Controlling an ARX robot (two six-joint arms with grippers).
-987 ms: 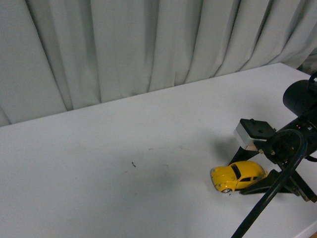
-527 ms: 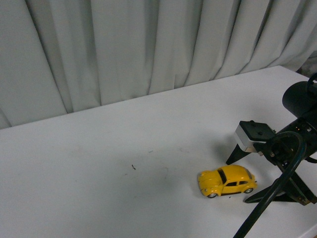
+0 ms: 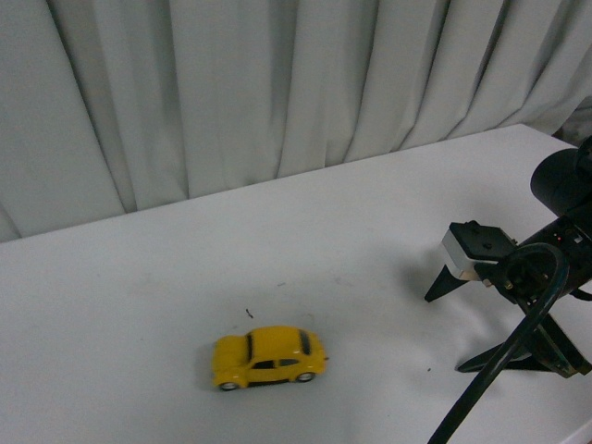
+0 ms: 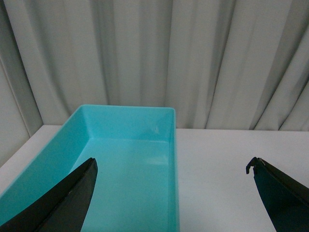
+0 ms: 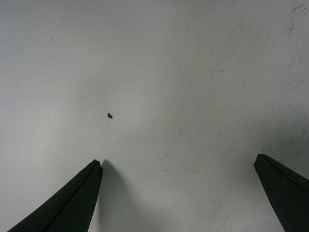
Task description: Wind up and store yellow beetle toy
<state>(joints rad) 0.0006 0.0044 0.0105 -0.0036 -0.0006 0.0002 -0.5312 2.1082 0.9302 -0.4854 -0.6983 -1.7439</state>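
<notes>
**White desk (image 3: pixel 139 277), yellow car (image 3: pixel 268 357) loose at 9 o'clock of the right gripper (image 3: pixel 445 333)**

Pale pleated curtain (image 3: pixel 277 83) closes the back at 12 o'clock. A turquoise bin (image 4: pixel 125 159) shows only in the left wrist view, ahead of the left gripper (image 4: pixel 170 163), whose jaws are spread wide around nothing. The right gripper, at 3 o'clock in the front view, is also spread, low over the desk. The yellow car stands on its wheels near 6 o'clock, well apart from it, with its long axis running 9 to 3. Fetching it likely means reaching toward 9. Which arm is nearer cannot be told. A dark speck (image 3: pixel 248 312) lies near the car at 11.
</notes>
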